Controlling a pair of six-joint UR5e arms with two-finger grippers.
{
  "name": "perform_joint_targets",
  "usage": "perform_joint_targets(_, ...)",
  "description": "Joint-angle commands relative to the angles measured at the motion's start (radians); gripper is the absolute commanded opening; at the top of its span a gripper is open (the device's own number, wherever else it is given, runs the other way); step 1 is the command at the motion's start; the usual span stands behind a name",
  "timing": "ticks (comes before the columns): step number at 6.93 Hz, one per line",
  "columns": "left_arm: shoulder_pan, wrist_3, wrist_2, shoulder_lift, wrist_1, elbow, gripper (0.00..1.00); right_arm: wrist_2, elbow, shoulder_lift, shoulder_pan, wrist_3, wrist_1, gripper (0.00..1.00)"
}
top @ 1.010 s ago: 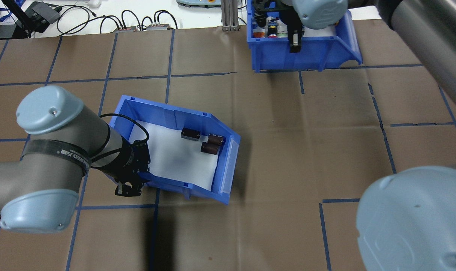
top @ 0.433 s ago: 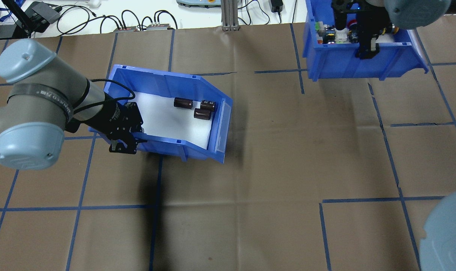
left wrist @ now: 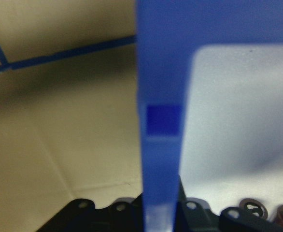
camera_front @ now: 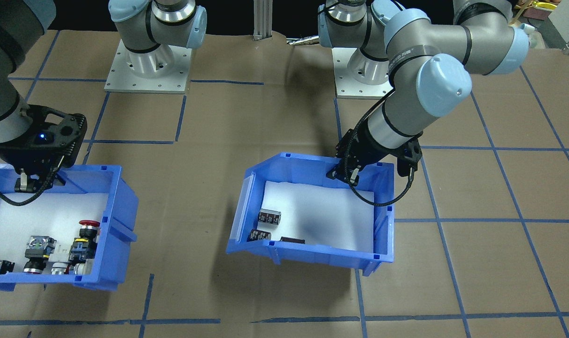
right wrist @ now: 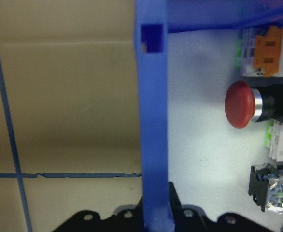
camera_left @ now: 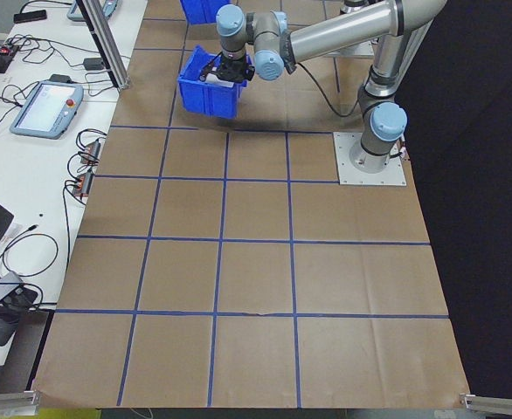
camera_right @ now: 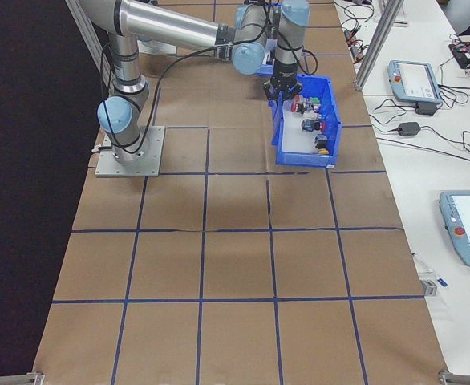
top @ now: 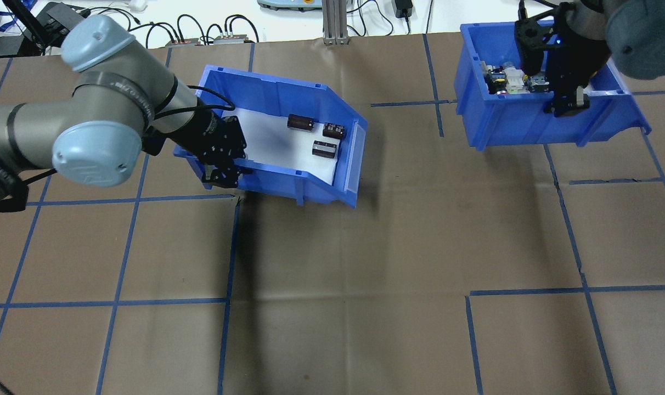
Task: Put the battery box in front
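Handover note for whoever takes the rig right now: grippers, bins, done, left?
Left gripper: shut on the near wall of the battery box, which casts a shadow as if carried off the table, sloped lip toward the middle.
Right gripper: shut on the near wall of the button bin, at the far right.
Three cells lie loose on the liner near the lip.
Done: both bins gripped.
Left: set the battery box down in front, then release.

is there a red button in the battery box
No, the battery box holds only three dark cells on white liner; the red button sits in the other bin.
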Motion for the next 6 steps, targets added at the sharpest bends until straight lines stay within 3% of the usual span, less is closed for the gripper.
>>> perform_joint_targets(1,-0.117,-0.256,-0.006,-0.191,0.194,0.138,0.0,0.003,0.157,-0.126,-0.052,-0.05,-0.01,0.03)
perform_joint_targets(2,-0.142,-0.337,-0.008,-0.258,0.266,0.176,0.0,0.004,0.203,-0.161,-0.078,-0.047,-0.01,0.03)
perform_joint_targets(3,-0.154,-0.407,-0.043,-0.28,0.281,0.196,0.0,0.004,0.227,-0.187,-0.075,-0.041,-0.01,0.03)
perform_joint_targets(4,-0.154,-0.435,-0.13,-0.285,0.288,0.201,0.0,0.004,0.243,-0.201,-0.075,-0.038,-0.01,0.04)
perform_joint_targets(6,-0.157,-0.407,-0.138,-0.302,0.293,0.196,0.0,0.003,0.255,-0.206,-0.075,-0.038,-0.012,0.04)
